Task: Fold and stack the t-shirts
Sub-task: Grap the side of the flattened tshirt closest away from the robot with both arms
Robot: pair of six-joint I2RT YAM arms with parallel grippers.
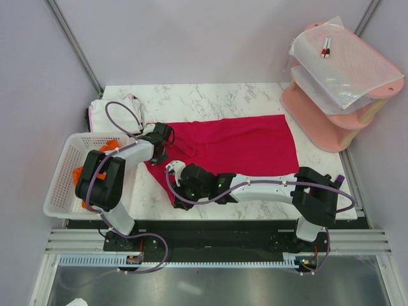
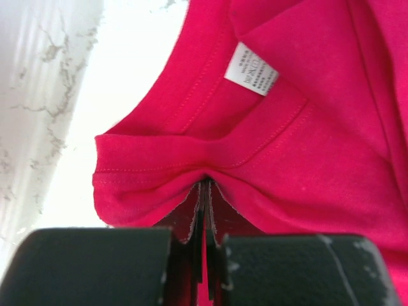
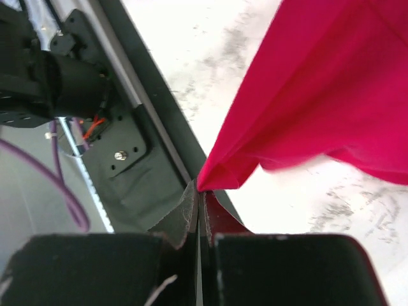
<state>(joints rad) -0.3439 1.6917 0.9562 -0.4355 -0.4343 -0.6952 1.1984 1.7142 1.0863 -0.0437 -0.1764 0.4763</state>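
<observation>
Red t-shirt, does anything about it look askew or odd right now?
Only its left end: the left gripper pinches a bunched edge by the neck label and the right gripper a folded corner, so the red t-shirt puckers there. No damage visible.

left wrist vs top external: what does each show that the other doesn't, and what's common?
Only left wrist: the white neck label inside the collar of the crimson t-shirt, and the bunched fold by the neckline that the left gripper is shut on.
Only top external: the right gripper pinching the shirt's near-left corner, the orange t-shirt in the mesh basket, the white t-shirt at the far-left corner, and the pink shelf rack.
Both: the crimson t-shirt, the left gripper and the marble table.
</observation>
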